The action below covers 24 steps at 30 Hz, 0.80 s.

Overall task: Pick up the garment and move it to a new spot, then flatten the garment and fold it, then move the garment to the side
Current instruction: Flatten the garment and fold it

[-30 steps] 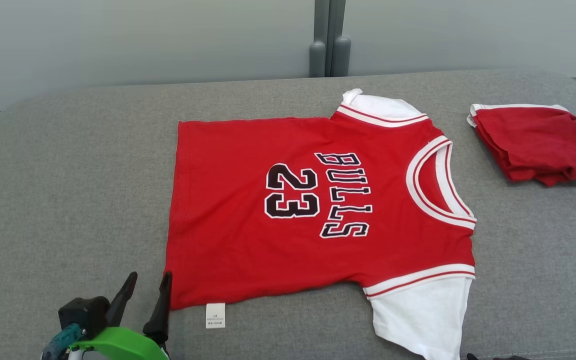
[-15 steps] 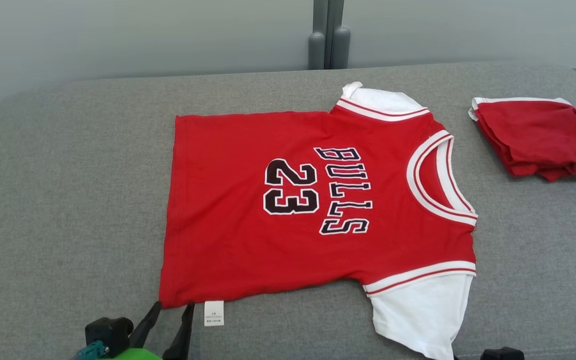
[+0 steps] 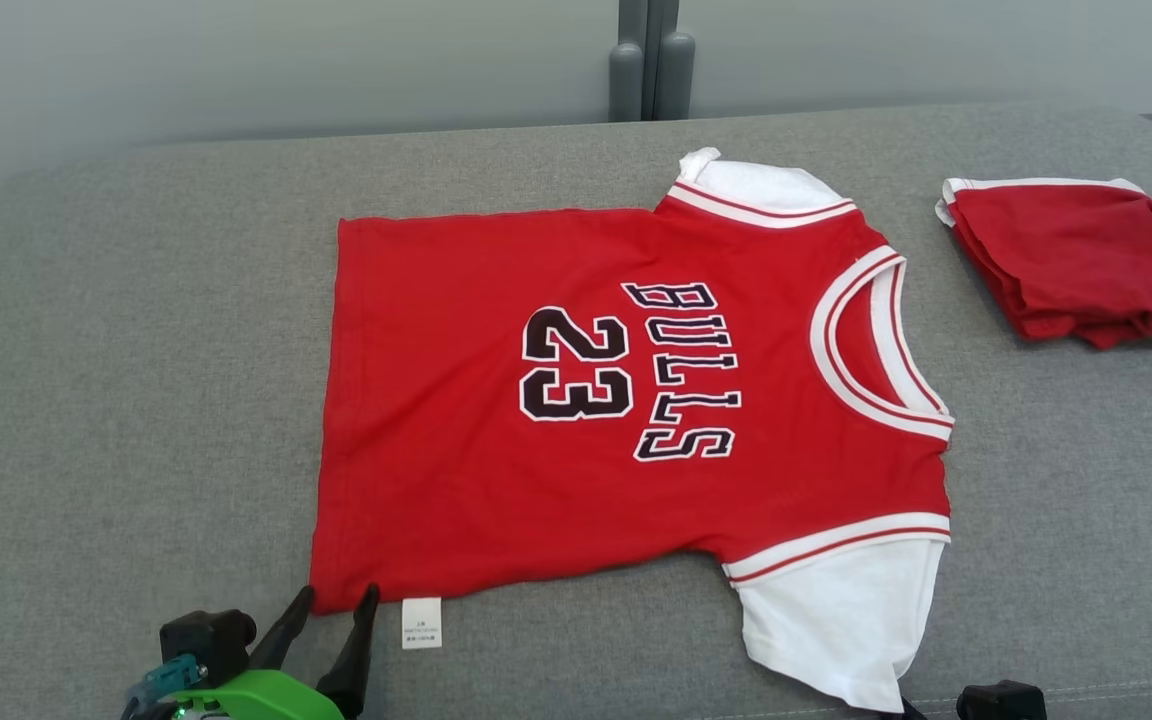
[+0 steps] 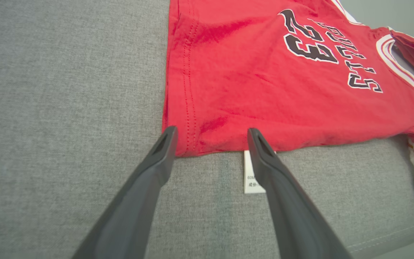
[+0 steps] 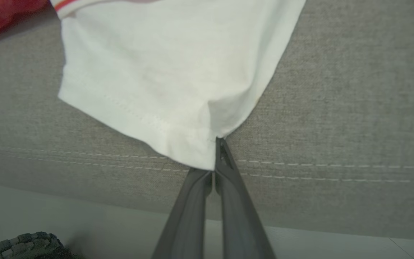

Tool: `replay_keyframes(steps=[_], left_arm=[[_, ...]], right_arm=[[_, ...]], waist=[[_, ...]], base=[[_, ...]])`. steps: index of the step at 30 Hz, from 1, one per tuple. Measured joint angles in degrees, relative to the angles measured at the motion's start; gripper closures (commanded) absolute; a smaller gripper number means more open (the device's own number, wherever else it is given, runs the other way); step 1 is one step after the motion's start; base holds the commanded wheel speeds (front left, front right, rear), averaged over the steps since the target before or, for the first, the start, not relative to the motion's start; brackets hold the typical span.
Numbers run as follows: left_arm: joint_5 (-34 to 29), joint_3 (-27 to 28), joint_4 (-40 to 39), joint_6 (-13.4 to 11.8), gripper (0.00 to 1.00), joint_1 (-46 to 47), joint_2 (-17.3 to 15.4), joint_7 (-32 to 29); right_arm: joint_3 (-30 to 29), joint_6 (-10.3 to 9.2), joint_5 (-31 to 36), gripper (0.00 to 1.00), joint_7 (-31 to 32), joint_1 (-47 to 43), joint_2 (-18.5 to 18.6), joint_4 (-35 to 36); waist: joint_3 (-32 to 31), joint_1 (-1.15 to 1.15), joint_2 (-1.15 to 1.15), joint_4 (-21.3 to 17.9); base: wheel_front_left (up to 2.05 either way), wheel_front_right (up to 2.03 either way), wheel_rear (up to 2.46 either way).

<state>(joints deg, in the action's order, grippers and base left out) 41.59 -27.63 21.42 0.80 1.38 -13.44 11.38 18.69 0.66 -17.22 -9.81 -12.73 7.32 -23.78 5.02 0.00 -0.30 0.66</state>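
Observation:
The garment (image 3: 636,400), a red jersey with "BULLS 23" and white sleeves, lies spread flat on the grey cushion (image 3: 136,350). My left gripper (image 3: 338,595) is open at the jersey's near left hem corner. In the left wrist view the left gripper (image 4: 211,131) has one fingertip at either side of that corner of the garment (image 4: 264,90), beside the white label (image 4: 252,180). My right gripper (image 5: 217,158) is shut on the edge of the near white sleeve (image 5: 171,79), close to the cushion's front edge.
A second red garment (image 3: 1076,265), folded, lies at the cushion's back right. A stitched seam (image 5: 336,169) runs along the cushion's front edge, with pale floor below. A grey wall stands behind the cushion.
The right gripper has closed on the white sleeve's edge. The left gripper has moved down at the hem corner. The head camera has shifted slightly.

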Motion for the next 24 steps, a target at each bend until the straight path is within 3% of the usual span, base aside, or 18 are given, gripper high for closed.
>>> replay_keyframes(steps=[9, 10, 11, 12, 15, 16, 24], left_arm=[[0.1, 0.0, 3.7, 0.8, 0.00, 2.2, 0.0, -1.3], [0.2, 0.0, 4.1, 0.8, 0.11, 2.2, 0.0, -1.3], [0.3, 0.1, 4.2, 0.8, 0.49, 2.3, 0.0, -1.3], [0.4, 0.1, 4.3, 0.8, 0.71, 2.3, 0.0, -1.3], [0.5, 0.4, 4.8, 1.2, 0.95, 2.4, 0.0, -1.3], [0.6, 0.5, 5.1, 1.2, 1.00, 2.5, 0.0, -1.3], [0.9, 1.1, 5.8, 2.2, 1.00, 4.3, 0.1, -1.2]], right_arm=[[0.1, 0.47, 0.0, 1.00, -0.3, 1.1, 0.1, -0.4], [0.1, 0.58, 0.0, 1.00, -0.3, 1.2, 0.1, -0.4], [0.1, 0.58, 0.0, 1.00, -0.5, 1.4, 0.1, -0.5], [0.2, 0.59, 0.0, 1.00, -0.6, 1.5, 0.1, -0.5], [0.2, 0.63, 0.0, 1.00, -0.8, 1.7, 0.0, -0.5], [0.2, 0.76, 0.0, 1.00, -0.8, 1.8, 0.0, -0.5], [0.5, 0.81, 0.2, 1.00, -1.1, 2.3, 0.2, 0.0]], waist=[[1.3, 0.00, 0.00, -0.5], [1.4, 0.00, 0.00, -0.6], [1.5, 0.00, 0.00, -0.6], [1.5, 0.00, 0.00, -0.7], [1.7, 0.00, 0.00, -0.8], [1.7, 0.00, 0.00, -0.9], [2.0, 0.00, 0.00, -1.2]], base=[[0.00, 0.00, 0.00], [0.00, 0.00, 0.00], [0.00, 0.00, 0.00], [0.00, 0.00, 0.00], [0.00, 0.00, 0.00], [0.00, 0.00, 0.00], [0.00, 0.00, 0.00]])
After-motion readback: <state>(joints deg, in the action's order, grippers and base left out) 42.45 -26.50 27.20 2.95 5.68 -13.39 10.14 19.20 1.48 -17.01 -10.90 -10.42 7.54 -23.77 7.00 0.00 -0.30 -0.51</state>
